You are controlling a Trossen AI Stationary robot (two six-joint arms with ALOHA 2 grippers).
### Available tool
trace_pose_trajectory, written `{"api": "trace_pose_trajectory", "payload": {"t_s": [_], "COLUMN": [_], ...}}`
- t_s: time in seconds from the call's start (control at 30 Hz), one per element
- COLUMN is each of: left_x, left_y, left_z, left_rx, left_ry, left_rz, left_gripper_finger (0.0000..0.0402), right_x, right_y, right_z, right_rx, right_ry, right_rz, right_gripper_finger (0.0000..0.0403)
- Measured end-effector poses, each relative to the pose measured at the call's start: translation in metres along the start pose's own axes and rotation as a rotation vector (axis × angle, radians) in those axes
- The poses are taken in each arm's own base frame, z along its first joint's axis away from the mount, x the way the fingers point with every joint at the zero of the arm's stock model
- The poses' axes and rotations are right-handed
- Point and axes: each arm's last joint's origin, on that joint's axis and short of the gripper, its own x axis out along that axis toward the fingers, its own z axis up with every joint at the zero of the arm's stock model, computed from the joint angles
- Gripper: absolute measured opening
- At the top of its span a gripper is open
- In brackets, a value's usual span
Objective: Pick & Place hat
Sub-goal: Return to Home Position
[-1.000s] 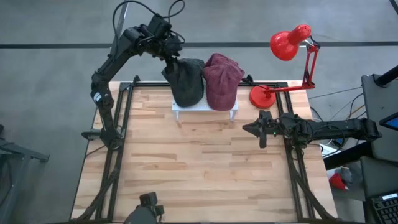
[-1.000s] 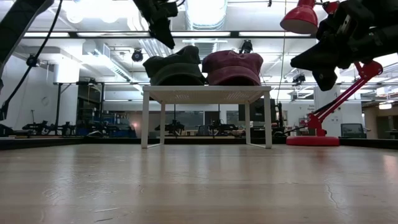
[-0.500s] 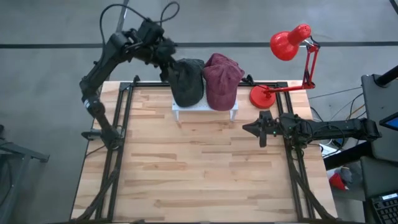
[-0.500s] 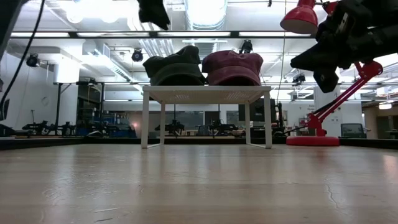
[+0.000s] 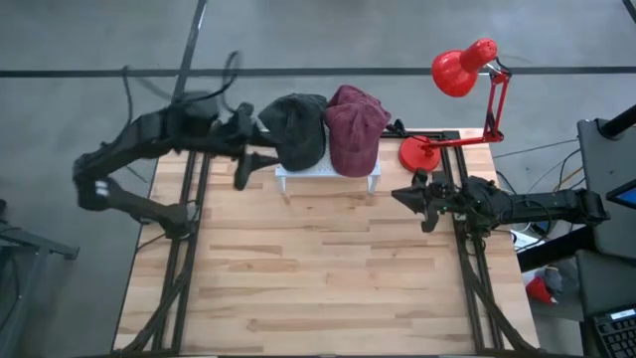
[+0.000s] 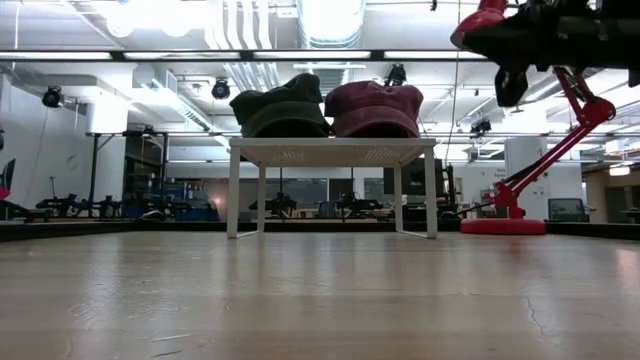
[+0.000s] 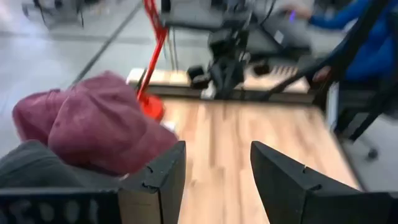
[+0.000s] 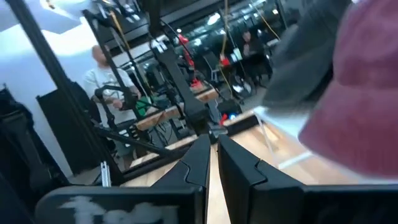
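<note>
Two hats lie crown up, side by side, on a small white rack (image 5: 328,171) at the table's far edge: a dark grey one (image 5: 296,129) on its left half and a maroon one (image 5: 353,131) on its right half. The low view shows both, dark hat (image 6: 280,108) and maroon hat (image 6: 372,108), on the rack's top (image 6: 330,150). My left gripper (image 5: 256,157) is open beside the rack's left end, pointing right past the hats (image 7: 217,168). My right gripper (image 5: 399,196) is shut (image 8: 212,163), level, right of the rack.
A red desk lamp (image 5: 462,70) stands with its base (image 5: 417,154) just right of the rack. Bare wooden tabletop (image 5: 318,268) fills the near half. People show in the room beyond, one standing (image 8: 106,81), one by a blue sleeve (image 7: 354,37).
My left gripper has swung from above the dark hat's far left side up and toward the table's near edge, turning level beside the rack's left end. My right gripper has risen and stayed roughly level. Both hats have stayed on the rack.
</note>
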Motion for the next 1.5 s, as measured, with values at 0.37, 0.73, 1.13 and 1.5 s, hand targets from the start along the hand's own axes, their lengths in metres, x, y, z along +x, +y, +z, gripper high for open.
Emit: {"api": "trace_pose_trajectory", "payload": {"t_s": [0.37, 0.73, 1.13, 1.5], "left_x": [0.003, 0.016, -0.023, -0.014], "left_y": [-0.037, -0.088, -0.128, -0.134], "left_z": [-0.124, -0.246, -0.294, -0.288], "left_rx": [-0.223, -0.338, -0.355, -0.427], "left_ry": [-0.223, -0.434, -0.419, -0.433], "left_rz": [-0.018, 0.192, 0.180, 0.114], "left_gripper_finger": [0.0181, 0.0181, 0.0181, 0.0182], "right_x": [0.003, -0.004, -0.043, -0.050], "right_y": [0.014, 0.016, 0.000, -0.011], "right_z": [0.011, 0.017, -0.024, -0.044], "right_rx": [-0.104, -0.107, -0.169, -0.210], "right_ry": [0.122, 0.297, 0.276, 0.180], "right_rz": [0.216, 0.083, 0.121, 0.133], "right_gripper_finger": [0.0029, 0.0029, 0.0029, 0.0029]}}
